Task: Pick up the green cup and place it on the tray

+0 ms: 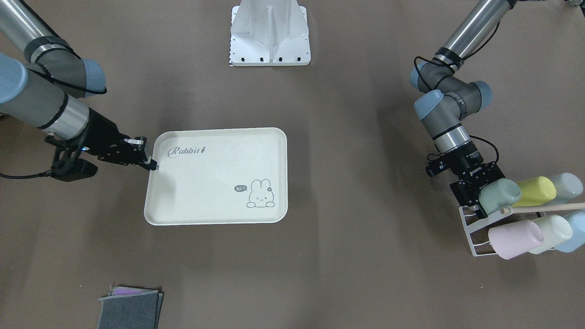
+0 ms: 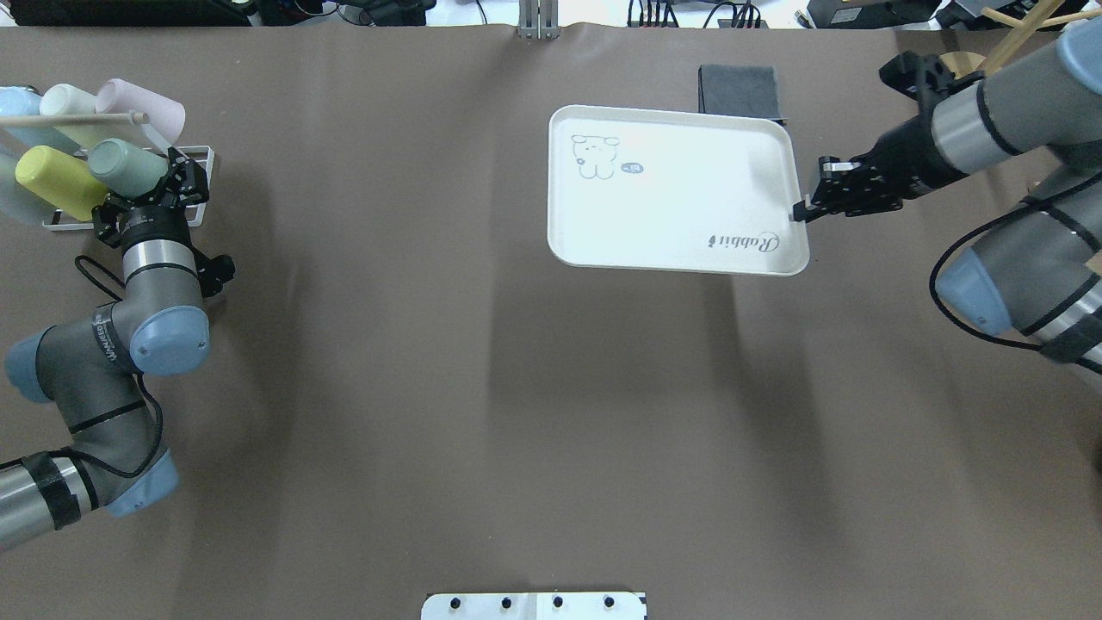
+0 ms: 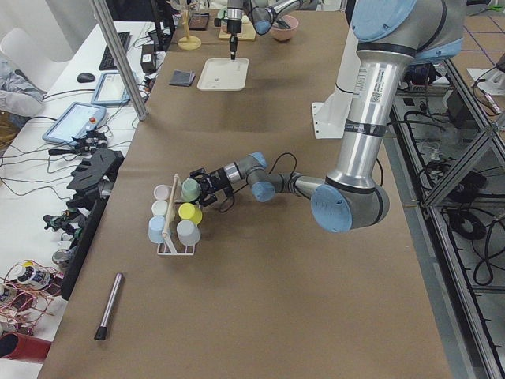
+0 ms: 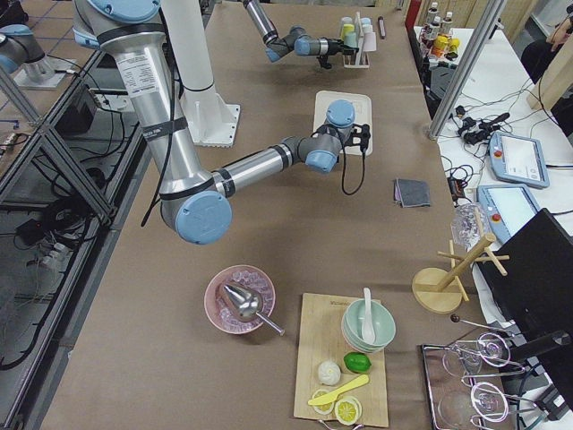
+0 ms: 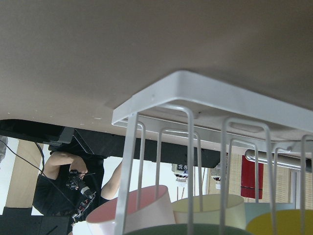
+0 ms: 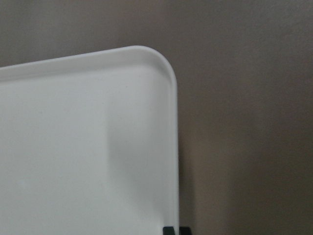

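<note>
The brown table (image 1: 347,256) carries a white wire rack (image 1: 466,228) and grey cloths (image 1: 130,310); the tray (image 1: 215,183) is held above it.

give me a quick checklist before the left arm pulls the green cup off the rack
1. Target: left gripper is at the green cup, not the yellow-green cup: ok
2. Grip shut on the cup: cannot tell
3. Pull-out path: wooden rod runs along the rack near the cup; whether it blocks: cannot tell
4. Tray held: right gripper shut on its rim: ok
5. Landing spot: nothing shows on the tray: ok
</note>
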Available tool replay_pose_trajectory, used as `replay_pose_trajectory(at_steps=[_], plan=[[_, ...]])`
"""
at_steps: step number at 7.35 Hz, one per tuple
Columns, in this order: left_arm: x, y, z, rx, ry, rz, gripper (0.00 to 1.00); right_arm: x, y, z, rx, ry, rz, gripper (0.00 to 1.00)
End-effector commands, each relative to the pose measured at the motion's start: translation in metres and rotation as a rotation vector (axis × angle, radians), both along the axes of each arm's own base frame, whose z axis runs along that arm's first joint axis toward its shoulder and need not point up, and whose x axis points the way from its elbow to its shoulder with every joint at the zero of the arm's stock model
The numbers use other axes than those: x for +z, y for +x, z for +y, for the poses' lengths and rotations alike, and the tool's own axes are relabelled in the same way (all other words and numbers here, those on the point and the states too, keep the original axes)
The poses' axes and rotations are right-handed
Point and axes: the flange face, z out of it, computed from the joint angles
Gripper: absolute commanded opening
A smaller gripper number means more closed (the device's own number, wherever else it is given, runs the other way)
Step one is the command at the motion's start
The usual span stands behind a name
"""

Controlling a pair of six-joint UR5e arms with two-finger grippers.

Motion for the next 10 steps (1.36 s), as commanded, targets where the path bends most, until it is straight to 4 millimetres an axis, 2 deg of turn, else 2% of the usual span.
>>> replay_pose_trajectory(at_steps=[1,2,5,6,7,9,10], plan=[[0.001,0.000,0.000,0.002,-0.001,-0.001,0.85,-0.025,-0.093,0.035,0.010,0.024,0.090,0.00],[-0.003,-0.001,0.000,0.009,0.000,-0.009,0.81,-0.026,-0.120,0.055,0.011,0.062,0.113,0.00],[-0.024,-0.009,0.003,0.091,0.081,-0.046,0.78,-0.042,-0.127,0.058,0.003,0.080,0.106,0.00],[-0.028,-0.014,0.004,0.101,0.102,-0.047,0.78,-0.041,-0.129,0.058,-0.003,0.088,0.110,0.00],[-0.027,-0.018,0.006,0.102,0.110,-0.045,0.78,-0.034,-0.136,0.061,-0.021,0.097,0.124,0.00],[-0.026,-0.027,0.009,0.100,0.114,-0.045,0.78,-0.032,-0.157,0.069,-0.028,0.103,0.138,0.00],[-0.038,-0.036,0.014,0.111,0.126,-0.060,0.78,-0.032,-0.158,0.068,-0.022,0.108,0.139,0.00]])
